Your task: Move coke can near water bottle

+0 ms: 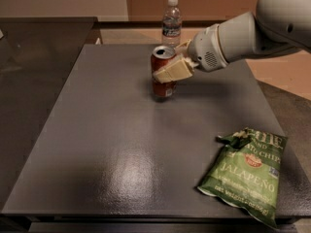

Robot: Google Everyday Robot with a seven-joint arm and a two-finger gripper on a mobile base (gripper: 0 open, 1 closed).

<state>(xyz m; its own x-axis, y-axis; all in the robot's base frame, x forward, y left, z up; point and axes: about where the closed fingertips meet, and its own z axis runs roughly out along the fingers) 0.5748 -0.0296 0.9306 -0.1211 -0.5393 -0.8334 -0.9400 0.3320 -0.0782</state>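
clearly clamped, claw [171, 68] gripping coke can [163, 76] upright, water bottle [171, 22] beyond, apart

1. Dim, warm indoor light; brightest on the pale gripper [167, 71], clamped around the coke can [163, 81].
2. Soft, broad sheen on the dark table [87, 130], in front of the coke can.
3. Faint shadow at the coke can's foot; murky darkness far left of it.

We're seeing glossy metal coke can [164, 87] clamped in matt cream plastic gripper [167, 63], far mid-table; table [107, 144] looking semi-gloss, lightly textured; chip bag [245, 176] shiny, crinkled.
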